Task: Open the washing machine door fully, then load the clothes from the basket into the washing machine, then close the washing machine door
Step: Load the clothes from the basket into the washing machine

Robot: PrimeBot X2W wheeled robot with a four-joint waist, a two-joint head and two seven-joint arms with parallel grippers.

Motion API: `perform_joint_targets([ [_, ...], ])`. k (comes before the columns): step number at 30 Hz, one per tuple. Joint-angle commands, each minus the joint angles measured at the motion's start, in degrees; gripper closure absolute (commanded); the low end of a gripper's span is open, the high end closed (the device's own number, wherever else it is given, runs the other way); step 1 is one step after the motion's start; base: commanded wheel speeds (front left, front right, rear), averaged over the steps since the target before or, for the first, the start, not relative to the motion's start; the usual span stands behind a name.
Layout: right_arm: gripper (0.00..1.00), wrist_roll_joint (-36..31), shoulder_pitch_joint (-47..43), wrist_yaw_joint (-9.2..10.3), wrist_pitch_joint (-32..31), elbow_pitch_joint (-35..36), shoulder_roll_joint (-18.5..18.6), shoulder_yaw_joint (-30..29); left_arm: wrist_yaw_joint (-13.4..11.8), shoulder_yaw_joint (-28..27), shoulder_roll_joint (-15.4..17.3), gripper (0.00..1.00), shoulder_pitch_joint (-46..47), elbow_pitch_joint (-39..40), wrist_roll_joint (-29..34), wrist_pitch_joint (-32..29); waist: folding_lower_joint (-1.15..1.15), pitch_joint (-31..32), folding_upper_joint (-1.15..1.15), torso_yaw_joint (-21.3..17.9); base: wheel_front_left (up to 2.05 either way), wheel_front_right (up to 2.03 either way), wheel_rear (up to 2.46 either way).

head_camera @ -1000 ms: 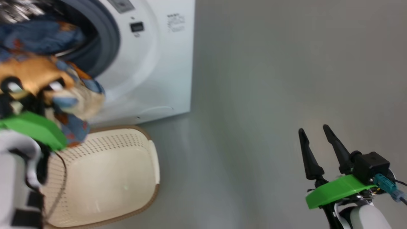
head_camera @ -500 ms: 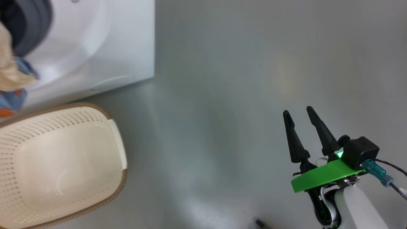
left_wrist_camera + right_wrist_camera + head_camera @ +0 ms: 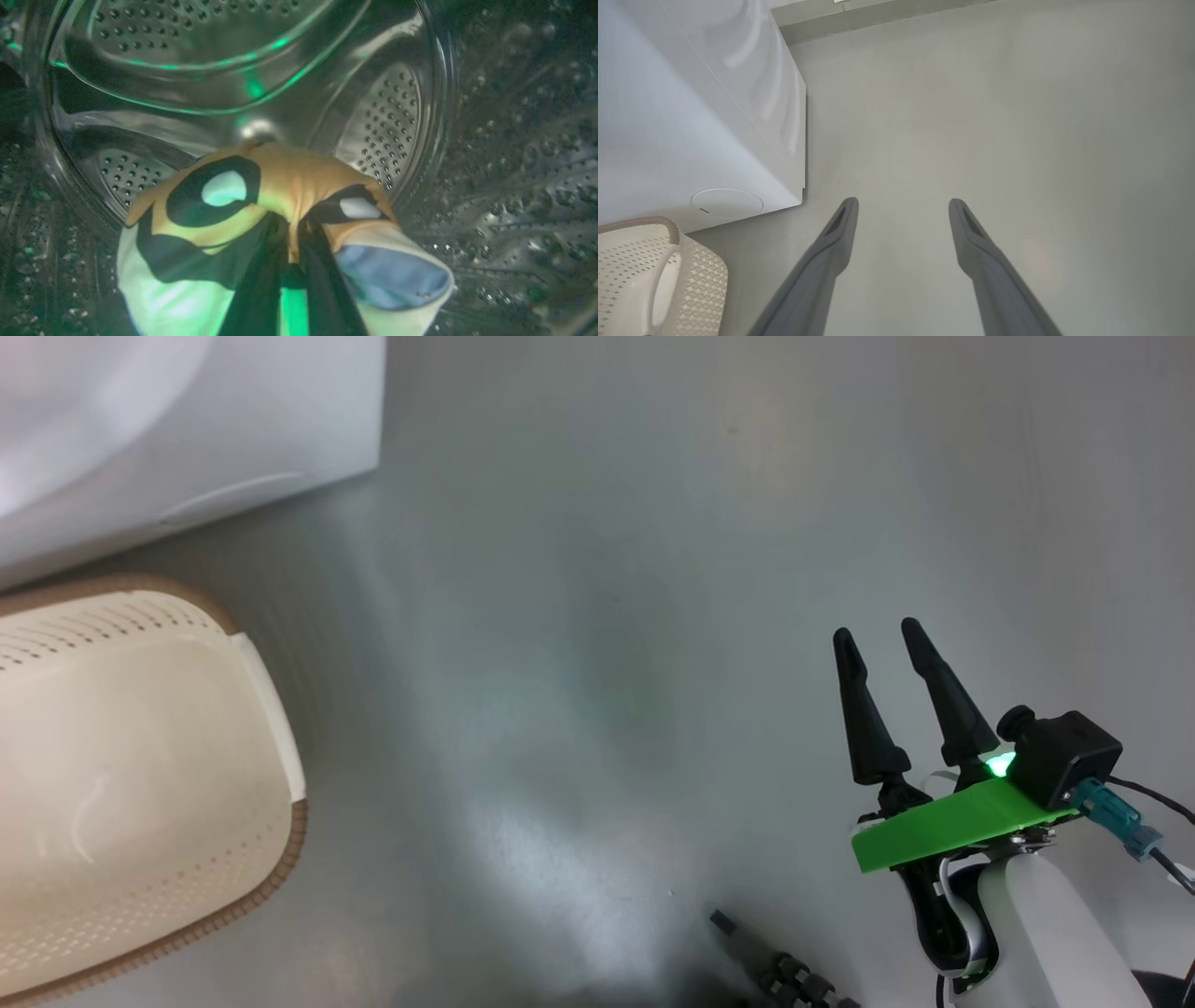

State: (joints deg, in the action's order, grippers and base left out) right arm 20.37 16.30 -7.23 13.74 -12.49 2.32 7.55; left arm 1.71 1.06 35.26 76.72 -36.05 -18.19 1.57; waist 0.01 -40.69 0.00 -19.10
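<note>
Right claw sits at the lower right of the head view. Its two long dark fingers stand spread apart with nothing between them, pointing up and slightly left. Behind them comes a green plate at the wrist, then a black camera block with a small green light lit, then a pale forearm running off the bottom edge. Left claw, seen from its own wrist, has its fingers drawn nearly together, pinching a fold of the clothes. A dark ridged piece at the head view's bottom edge may be part of the robot; it is too blurred to tell.
</note>
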Motion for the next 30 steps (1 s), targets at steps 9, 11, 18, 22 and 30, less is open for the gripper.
perform_joint_targets([
  [9,0.00,1.4,1.0,-0.25,1.1,-0.4,0.6,1.5,-0.7,-0.3,3.2,0.00,5.2,-4.9,1.0,5.2,-0.01,-3.1,0.00,0.0,0.00,0.00,0.00],
  [11,0.00,1.2,1.1,-0.25,1.2,-0.7,0.6,1.3,-0.5,-0.2,2.6,0.00,5.3,-6.8,0.2,3.9,-0.01,-3.1,0.00,0.4,0.00,0.00,0.00],
  [18,0.00,0.8,1.8,-0.25,1.2,-1.1,0.6,1.0,0.0,0.5,1.6,0.00,5.4,-10.1,-0.6,2.1,-0.01,-2.9,0.00,1.4,0.00,0.00,0.00],
  [22,0.00,0.4,2.1,-0.25,1.2,-1.3,0.6,0.6,0.2,0.9,0.8,0.00,4.8,-11.6,-1.1,2.0,-0.01,-2.4,0.00,2.2,0.00,0.00,0.00],
  [30,0.00,-1.0,2.2,-0.25,1.2,-1.7,0.6,-1.0,-0.8,0.8,-2.2,0.00,-1.1,-14.5,-2.5,5.0,-0.01,0.8,0.00,4.4,0.00,0.00,0.00],
])
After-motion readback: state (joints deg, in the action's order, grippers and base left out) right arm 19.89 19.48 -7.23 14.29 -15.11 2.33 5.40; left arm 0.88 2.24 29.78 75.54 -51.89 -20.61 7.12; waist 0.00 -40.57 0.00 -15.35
